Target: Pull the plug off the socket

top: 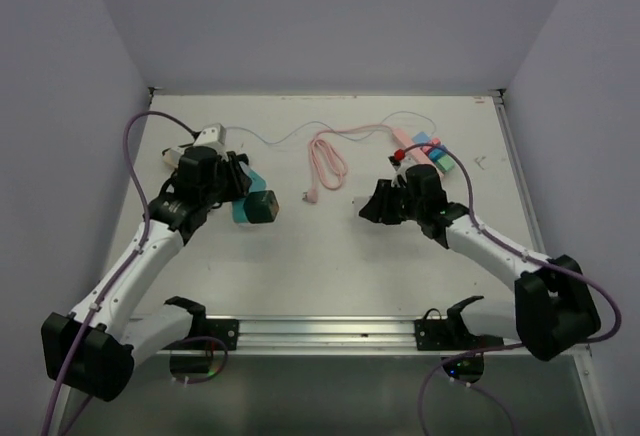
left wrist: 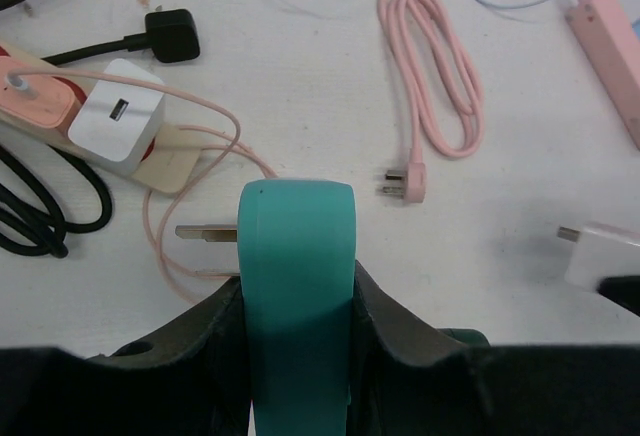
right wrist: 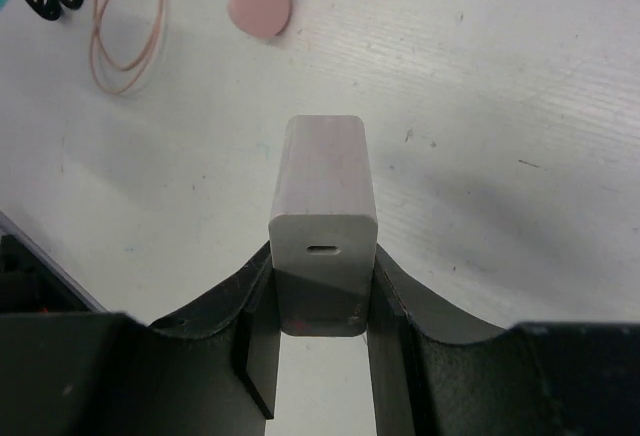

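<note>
L gripper (left wrist: 297,301) is closed narrow on the teal plug (left wrist: 297,246), fingers (left wrist: 385,326) pressing both its sides. The plug's metal prongs (left wrist: 205,231) stick out bare to the left in the wrist view. They are in no socket and sit over the table (left wrist: 300,86). The nearest power strip (left wrist: 180,164) lies just beyond the prongs, w/ a white charger (left wrist: 115,124) sitting on it & a black plug (left wrist: 172,34) farther back. A coiled pink cable (left wrist: 440,76) lies mid-table, its plug end (left wrist: 405,182) loose. R gripper (right wrist: 322,281) clamps a white block (right wrist: 322,181), small port facing the cam. A pink strip (top: 425,146) lies at the far side, near the R arm.
</note>
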Controlling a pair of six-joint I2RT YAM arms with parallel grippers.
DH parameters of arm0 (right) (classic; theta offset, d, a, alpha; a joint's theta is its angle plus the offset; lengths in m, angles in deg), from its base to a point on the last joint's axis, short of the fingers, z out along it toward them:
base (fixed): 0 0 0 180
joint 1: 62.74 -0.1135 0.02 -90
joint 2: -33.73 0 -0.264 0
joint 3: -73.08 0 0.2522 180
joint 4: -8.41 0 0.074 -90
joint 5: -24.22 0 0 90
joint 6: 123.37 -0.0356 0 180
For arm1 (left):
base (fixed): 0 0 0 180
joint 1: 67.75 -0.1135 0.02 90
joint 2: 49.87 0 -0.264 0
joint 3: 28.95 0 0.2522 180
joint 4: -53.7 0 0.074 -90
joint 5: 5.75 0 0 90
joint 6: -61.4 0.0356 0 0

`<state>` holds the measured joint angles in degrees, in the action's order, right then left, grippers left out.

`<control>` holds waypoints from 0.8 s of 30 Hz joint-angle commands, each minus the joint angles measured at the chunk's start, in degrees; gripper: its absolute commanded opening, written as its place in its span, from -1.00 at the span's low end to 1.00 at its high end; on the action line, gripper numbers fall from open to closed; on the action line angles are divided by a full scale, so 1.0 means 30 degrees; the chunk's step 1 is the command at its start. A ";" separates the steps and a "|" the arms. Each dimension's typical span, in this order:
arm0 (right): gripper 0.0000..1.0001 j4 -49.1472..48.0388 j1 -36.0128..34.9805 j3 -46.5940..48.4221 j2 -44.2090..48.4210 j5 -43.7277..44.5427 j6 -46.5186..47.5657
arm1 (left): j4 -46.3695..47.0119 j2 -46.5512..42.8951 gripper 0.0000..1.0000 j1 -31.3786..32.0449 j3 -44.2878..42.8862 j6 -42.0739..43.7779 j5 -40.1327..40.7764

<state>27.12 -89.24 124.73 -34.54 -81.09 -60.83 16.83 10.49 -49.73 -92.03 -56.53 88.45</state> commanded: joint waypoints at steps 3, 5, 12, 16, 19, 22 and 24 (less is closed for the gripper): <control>-1.00 -0.6009 0.1126 0.1107 -0.4681 -0.3537 -0.3001 | 0.1376 -0.1719 -1.00 -0.0060 -0.0026 0.0606 -0.2573; -1.00 -0.7326 0.1478 0.1548 -0.6182 -0.4122 -0.3877 | 0.1347 -0.2245 -1.00 -0.0060 0.0324 0.0665 -0.3040; 0.08 -0.9063 0.2943 0.2372 -0.9733 -0.4974 -0.5611 | 0.1026 -0.3185 -1.00 -0.0060 0.0474 0.1045 -0.3921; 0.75 -0.6756 0.3618 0.2194 -0.8507 -0.3664 -0.4327 | 0.0849 -0.3215 -1.00 -0.0060 0.0210 0.1250 -0.4097; 0.98 -0.2716 0.3707 0.2867 -0.6721 -0.1586 -0.1839 | 0.0907 -0.3098 -1.00 -0.0030 0.0093 0.1280 -0.4215; 0.97 0.0275 0.3620 0.3336 -0.4670 -0.1456 0.0417 | 0.0937 -0.2748 -1.00 -0.0030 -0.0112 0.1338 -0.4419; 0.98 0.1041 0.3328 0.3745 -0.3263 -0.1955 0.1007 | 0.1170 -0.2571 -1.00 -0.0030 -0.0142 0.1338 -0.4449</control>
<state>22.36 -78.22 132.11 -50.85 -87.72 -65.03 16.52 2.55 -49.73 -89.91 -53.05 76.91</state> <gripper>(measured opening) 0.986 0.387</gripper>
